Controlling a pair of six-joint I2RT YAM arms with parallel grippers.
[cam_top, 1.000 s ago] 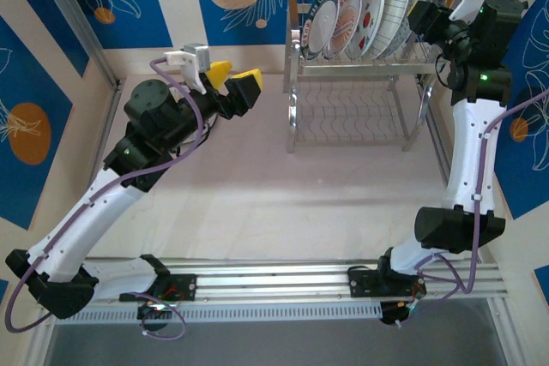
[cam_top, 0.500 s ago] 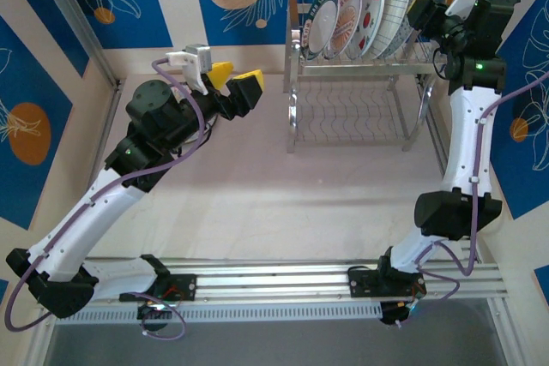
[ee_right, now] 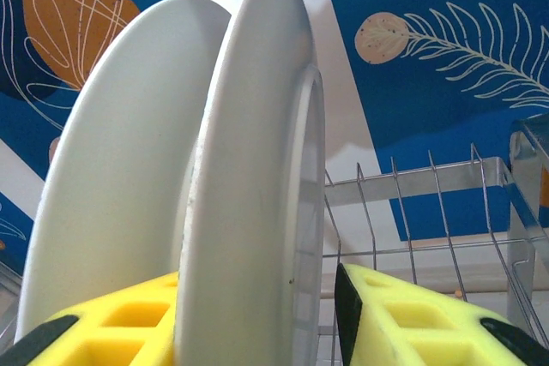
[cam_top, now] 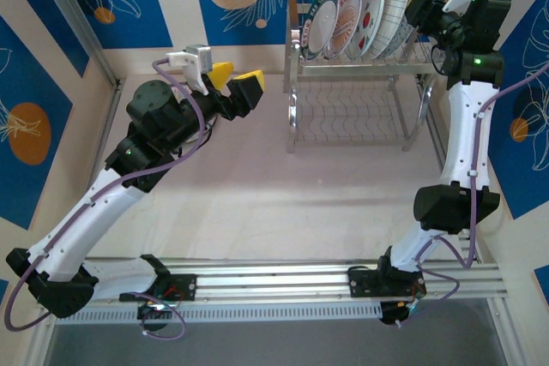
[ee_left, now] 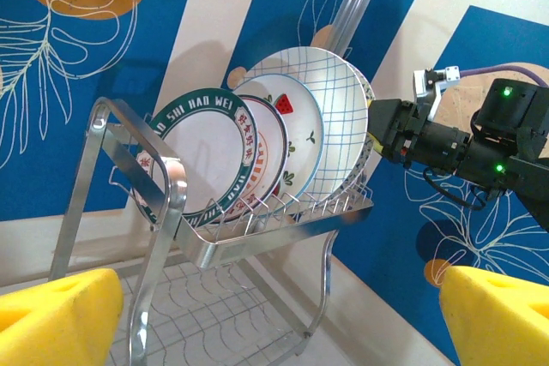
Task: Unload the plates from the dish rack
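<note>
Inward and slightly down goes the right arm since a second ago: its forearm stands steeper and the right gripper (cam_top: 418, 13) sits closer against the right end of the dish rack (cam_top: 360, 62). Its yellow fingers (ee_right: 412, 315) now straddle the rim of the end plate (ee_right: 257, 126), which stands on edge in the slotted upper shelf (ee_left: 283, 229) with the neighbouring plate (ee_right: 111, 177) just behind it. The jaws have narrowed to lie close to both faces, though whether they already pinch cannot be told.

The step in hand looks like securing this plate. To do it well, the grip should bite the rim squarely and hold firm before any lift, and the pull should run straight up along the plate's own plane (a sideways tug would likely knock its neighbour or catch the wires).

The right arm reaches high, wrist bent toward the rack. The left arm is folded at the elbow over the table (cam_top: 283, 203), well apart from the rack, its left gripper (cam_top: 236, 83) spread wide and empty, aimed at the plates.
</note>
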